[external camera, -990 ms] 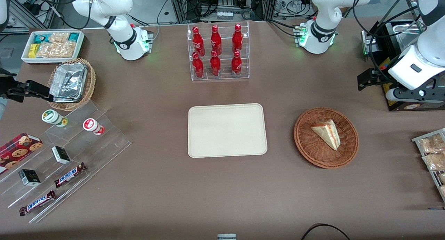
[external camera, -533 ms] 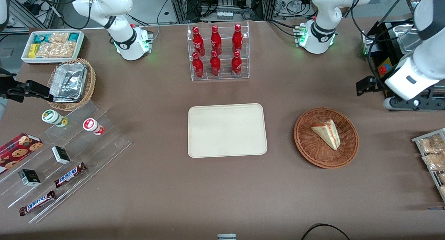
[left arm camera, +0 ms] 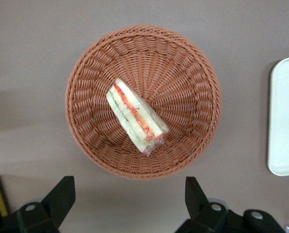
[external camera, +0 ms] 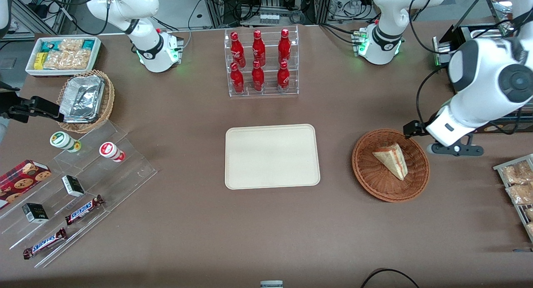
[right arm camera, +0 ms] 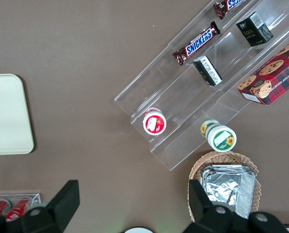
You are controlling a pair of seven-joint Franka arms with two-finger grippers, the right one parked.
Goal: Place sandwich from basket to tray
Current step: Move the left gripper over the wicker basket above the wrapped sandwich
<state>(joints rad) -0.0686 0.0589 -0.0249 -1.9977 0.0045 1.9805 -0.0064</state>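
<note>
The sandwich (external camera: 392,159) (left arm camera: 135,118), a white bread wedge with red and green filling, lies in the round reddish-brown basket (external camera: 370,173) (left arm camera: 193,87). The cream tray (external camera: 272,156) (left arm camera: 284,121) sits bare on the table, toward the parked arm's end from the basket. My left gripper (external camera: 454,149) (left arm camera: 128,198) hangs above the table just beside the basket's rim, toward the working arm's end. It is open, its two black fingers (left arm camera: 61,193) wide apart with only brown tabletop between them.
A clear rack of red bottles (external camera: 260,63) stands farther from the front camera than the tray. Packaged pastries (external camera: 516,181) lie on a rack at the working arm's end. Stepped acrylic shelves with snacks (external camera: 70,188) and a tan basket of foil containers (external camera: 85,98) sit toward the parked arm's end.
The left arm has swung down and toward the basket from the table's end; its gripper now hangs by the basket's rim. The sandwich, basket and tray have not moved.
</note>
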